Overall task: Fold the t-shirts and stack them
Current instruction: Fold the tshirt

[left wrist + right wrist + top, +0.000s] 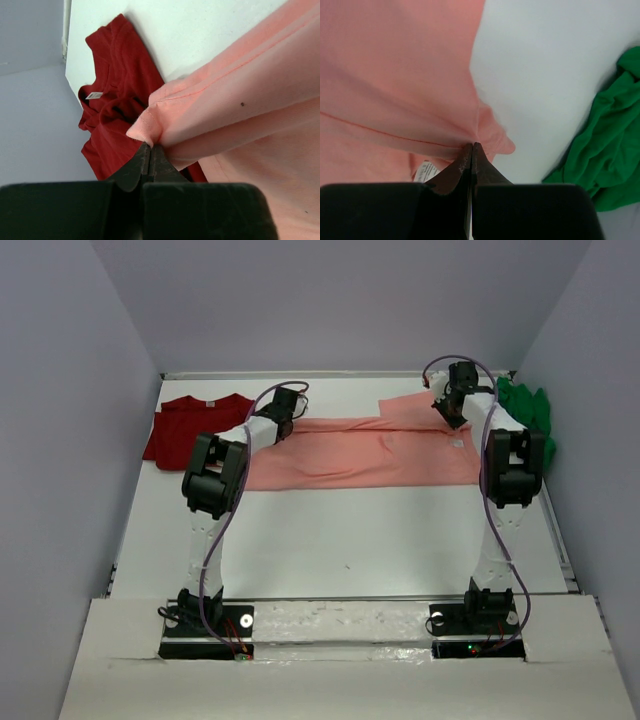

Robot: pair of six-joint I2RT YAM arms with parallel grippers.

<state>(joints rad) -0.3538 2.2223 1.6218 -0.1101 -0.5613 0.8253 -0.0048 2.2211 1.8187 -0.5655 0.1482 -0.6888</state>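
Salmon-pink shirt (360, 455) stretched across far half of table (350, 540), left gripper (150, 146) and right gripper (472, 146) each clamped tight on opposite ends. Dark red shirt (185, 425) far left; green shirt (530, 415) far right, apparently crumpled.

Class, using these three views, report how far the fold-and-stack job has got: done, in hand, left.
Done: nothing is stacked yet. In hand: the salmon-pink shirt lies stretched across the table, pinched at its ends by the left gripper and the right gripper, both shut on the cloth. Left: finishing that fold, then the dark red shirt at far left and the crumpled green shirt at far right.
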